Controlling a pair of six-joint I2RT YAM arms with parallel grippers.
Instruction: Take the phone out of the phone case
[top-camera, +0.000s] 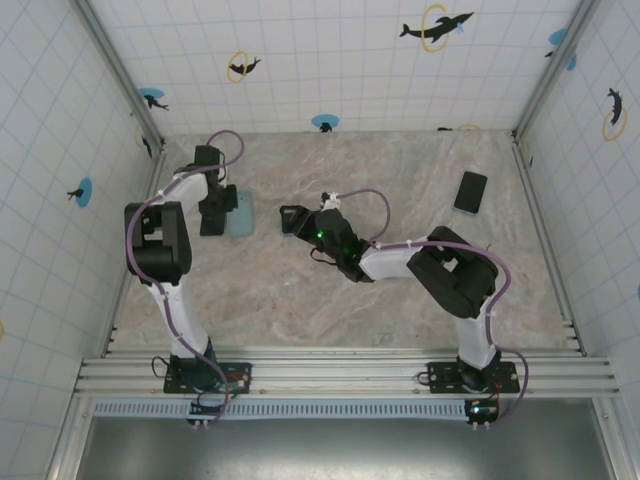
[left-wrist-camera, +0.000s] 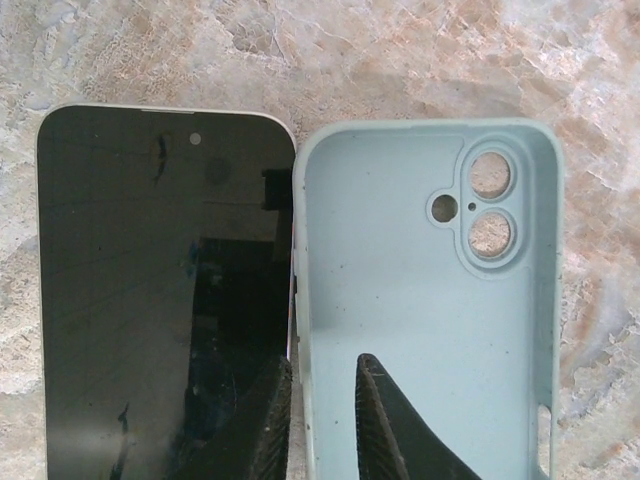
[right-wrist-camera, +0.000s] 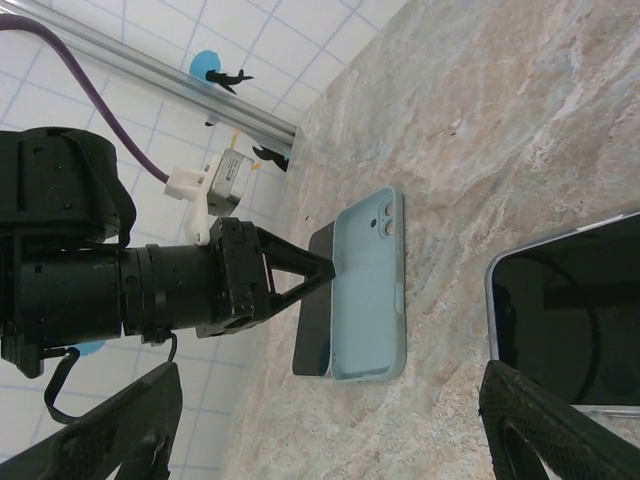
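The phone (left-wrist-camera: 165, 290) lies screen up on the marble table, outside the case and touching its side. The light blue phone case (left-wrist-camera: 430, 300) lies empty, inside up, with its camera holes showing. My left gripper (left-wrist-camera: 324, 362) hangs over the seam between them, open by a narrow gap. One finger is over the phone's edge and the other inside the case, clear of its wall. From the right wrist view the case (right-wrist-camera: 368, 290) and the phone (right-wrist-camera: 315, 310) lie side by side under the left gripper (right-wrist-camera: 330, 268). My right gripper (right-wrist-camera: 330, 440) stands wide open and holds nothing.
A second dark-screened phone (right-wrist-camera: 570, 320) with a pale rim lies on the table by my right gripper (top-camera: 288, 218). A black phone (top-camera: 471, 192) rests at the far right near the wall. The case (top-camera: 241, 212) sits at the left, close to the tiled wall.
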